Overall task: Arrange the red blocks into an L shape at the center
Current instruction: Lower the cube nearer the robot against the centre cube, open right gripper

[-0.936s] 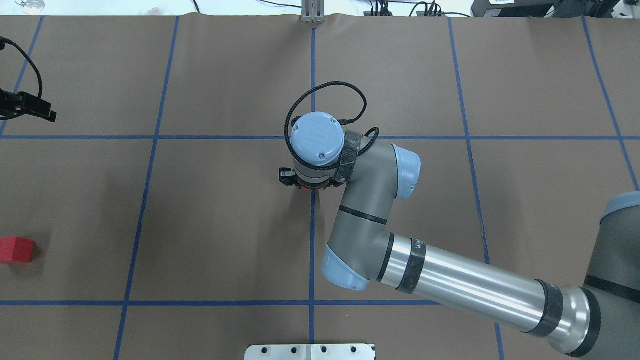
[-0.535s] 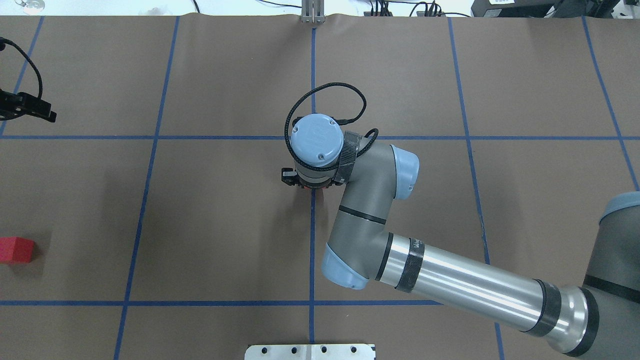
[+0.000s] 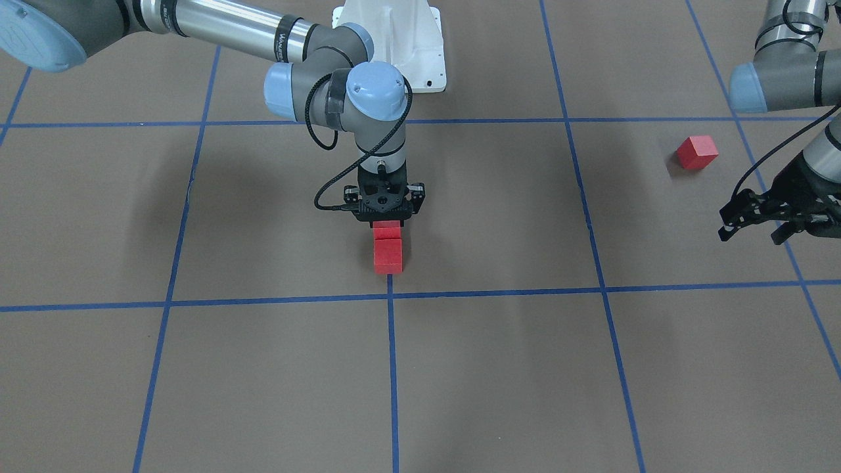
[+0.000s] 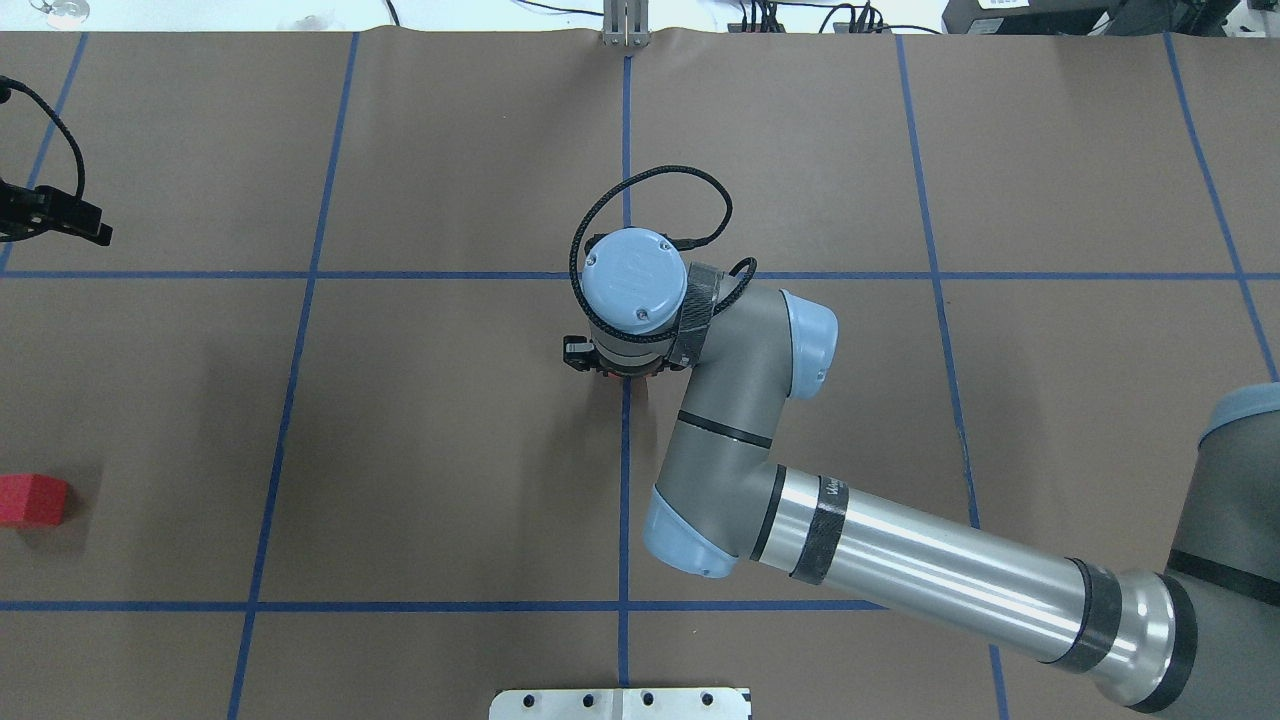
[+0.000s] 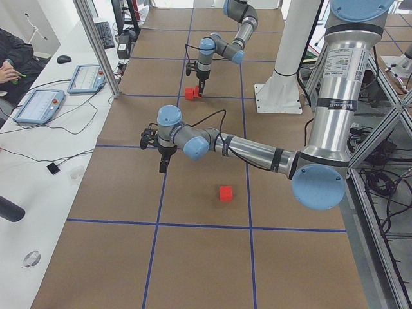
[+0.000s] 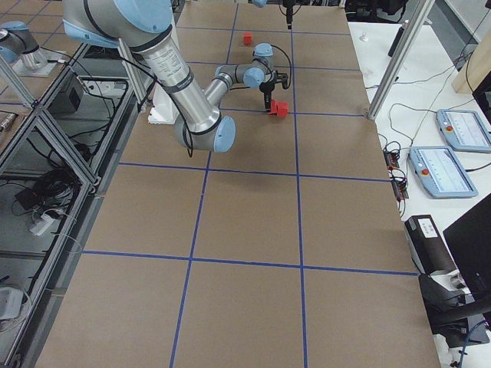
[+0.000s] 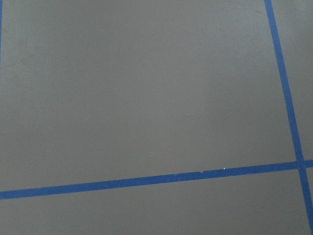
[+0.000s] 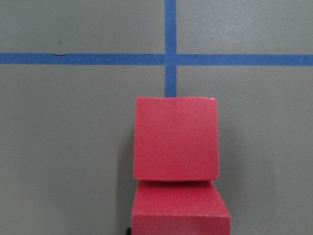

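Note:
Two red blocks (image 3: 387, 255) lie in a row just on the robot's side of the center (image 3: 390, 295), the blue tape crossing. In the right wrist view the farther block (image 8: 176, 139) sits just short of the center (image 8: 170, 59). The nearer block (image 8: 180, 211) shows at the bottom edge. My right gripper (image 3: 387, 223) stands upright over that nearer block (image 3: 387, 228), and its fingers seem shut on it. A third red block (image 3: 697, 152) lies alone far to my left, also seen in the overhead view (image 4: 32, 500). My left gripper (image 3: 754, 226) hovers open beyond it, holding nothing.
The brown gridded paper (image 4: 450, 450) covers the whole table. A white mounting plate (image 3: 394, 46) stands at the robot's base. The right arm's elbow and forearm (image 4: 900, 570) stretch over the near right squares. The left wrist view shows only bare paper and tape lines (image 7: 146, 181).
The right wrist has shifted a few pixels toward the near side, and less red shows below it. The left gripper and the lone block have not moved.

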Controlling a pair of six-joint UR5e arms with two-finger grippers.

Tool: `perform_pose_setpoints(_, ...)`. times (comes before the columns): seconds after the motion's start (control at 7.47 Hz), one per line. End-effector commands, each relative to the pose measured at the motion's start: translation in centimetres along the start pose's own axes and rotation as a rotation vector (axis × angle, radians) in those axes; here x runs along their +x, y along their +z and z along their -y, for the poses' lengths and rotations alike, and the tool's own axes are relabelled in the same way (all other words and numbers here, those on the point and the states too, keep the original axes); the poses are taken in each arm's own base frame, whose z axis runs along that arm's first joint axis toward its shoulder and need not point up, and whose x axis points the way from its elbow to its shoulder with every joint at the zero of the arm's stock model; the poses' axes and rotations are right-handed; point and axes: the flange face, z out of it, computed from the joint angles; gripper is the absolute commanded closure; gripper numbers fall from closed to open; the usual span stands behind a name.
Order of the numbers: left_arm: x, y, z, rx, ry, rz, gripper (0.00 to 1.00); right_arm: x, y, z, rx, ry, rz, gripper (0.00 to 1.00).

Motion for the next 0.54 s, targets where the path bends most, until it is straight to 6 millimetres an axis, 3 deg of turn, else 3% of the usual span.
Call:
perform_pose_setpoints(0.0,-0.31,0.29,-0.03,-0.005,-0.004,0.004,0.0,0.06,-0.01,0.19,0.017,0.001,-0.005,0.11)
perform_pose_setpoints(0.13,-0.31,0.29,-0.03,-0.005,-0.004,0.004,0.0,-0.03,-0.1,0.23,0.021,0.002,-0.003,0.05)
perform_pose_setpoints(0.4,-0.29,0.31,0.03,-0.005,-0.004,0.004,0.0,-0.13,-0.2,0.25,0.022,0.007,0.0,0.03)
